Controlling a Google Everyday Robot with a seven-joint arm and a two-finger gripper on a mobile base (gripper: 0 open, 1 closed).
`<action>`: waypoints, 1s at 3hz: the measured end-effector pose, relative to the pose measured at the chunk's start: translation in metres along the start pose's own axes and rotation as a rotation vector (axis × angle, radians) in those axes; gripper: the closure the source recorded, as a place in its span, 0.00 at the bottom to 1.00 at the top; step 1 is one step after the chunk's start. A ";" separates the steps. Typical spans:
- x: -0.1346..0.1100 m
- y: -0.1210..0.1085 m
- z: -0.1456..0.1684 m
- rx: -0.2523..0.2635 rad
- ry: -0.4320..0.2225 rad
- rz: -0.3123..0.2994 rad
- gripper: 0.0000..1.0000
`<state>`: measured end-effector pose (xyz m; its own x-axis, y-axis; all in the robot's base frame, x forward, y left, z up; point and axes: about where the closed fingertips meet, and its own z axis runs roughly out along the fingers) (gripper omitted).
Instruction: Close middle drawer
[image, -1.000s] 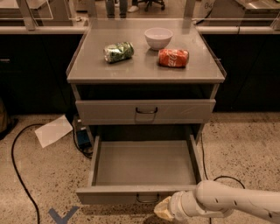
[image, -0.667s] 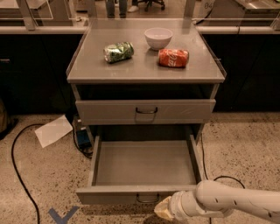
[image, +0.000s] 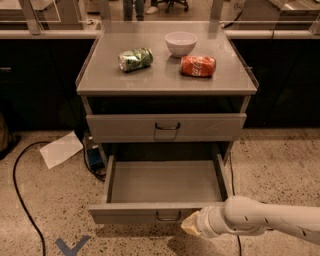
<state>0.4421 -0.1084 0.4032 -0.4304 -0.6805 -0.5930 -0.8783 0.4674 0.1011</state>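
middle drawer (image: 125, 213) is sitting pulled far out, tray bare, under the shut upper drawer (image: 210, 127). gripper (image: 192, 226) is hovering low at its front panel, just right of the loop handle (image: 168, 216) (claw state: cannot tell), already pushing the drawer inward.

**On and around the grey cabinet**

On the grey metal cabinet top (image: 165, 82): a white round bowl (image: 181, 43) at 12 o'clock, a green crumpled can (image: 135, 59) at 10, and a red soda can (image: 198, 66) on its side at 2. On the speckled stone floor (image: 280, 170), a white paper sheet (image: 61, 149) and a black cable (image: 16, 197) lie at 8 – a blue painted arrow (image: 72, 246) at 7. The gripper (image: 192, 227) sits at 5.
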 end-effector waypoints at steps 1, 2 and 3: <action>0.000 0.000 0.000 0.000 0.000 0.000 1.00; -0.014 -0.037 0.005 0.037 0.007 -0.033 1.00; -0.014 -0.037 0.005 0.037 0.007 -0.033 1.00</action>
<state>0.4817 -0.1129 0.4038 -0.4028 -0.6998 -0.5899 -0.8838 0.4649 0.0520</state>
